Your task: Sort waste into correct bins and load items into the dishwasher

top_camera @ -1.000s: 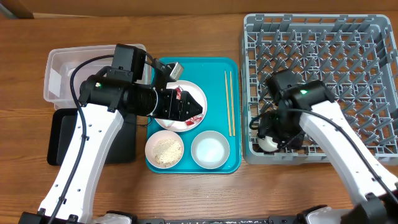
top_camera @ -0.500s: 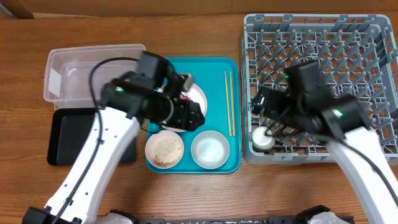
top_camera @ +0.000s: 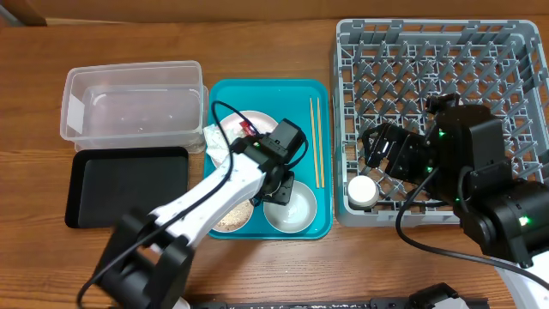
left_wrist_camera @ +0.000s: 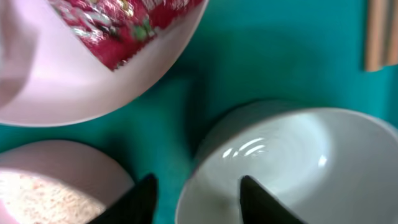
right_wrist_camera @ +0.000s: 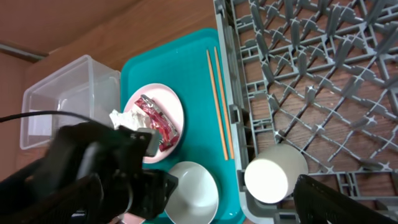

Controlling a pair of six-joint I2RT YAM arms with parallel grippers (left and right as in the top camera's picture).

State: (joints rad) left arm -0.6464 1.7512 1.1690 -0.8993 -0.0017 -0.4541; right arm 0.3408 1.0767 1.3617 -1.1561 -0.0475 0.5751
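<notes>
**One cup racked, everything else waiting**

Only the small white cup (top_camera: 362,190) has reached the large grey plastic dish rack (top_camera: 446,51). It stands in the rack's lower left corner, free of any grip. Four kinds of item wait on the teal plastic tray (top_camera: 268,93) at frame centre:
- the round white-pink plate (top_camera: 257,120)
- the smaller round dish (top_camera: 238,216), with pale rice-like grains (left_wrist_camera: 43,199) in it
- the grey-sided bowl (top_camera: 296,215)
- the two thin wooden chopsticks (top_camera: 316,150)

No waste is sorted. The small red sauce packet (left_wrist_camera: 118,25) and the crumpled white paper napkin (top_camera: 214,137) lie on the plate. Neither the clear rectangular plastic tub (top_camera: 129,99) at upper left nor the shallow black tray (top_camera: 129,184) below it holds anything.

The left gripper (left_wrist_camera: 196,202) hangs over the bowl with its jaws apart, one finger outside the near rim and one inside, gripping nothing yet. The right gripper (top_camera: 377,153) hovers above the rack, up and right of the cup. It holds nothing and, as far as the partial views show, is spread open.

A second ago the right gripper was down on the cup in that corner, and the left one worked over the plate from the upper left. Since then the right has lifted clear and the left has swung down to the bowl.
</notes>
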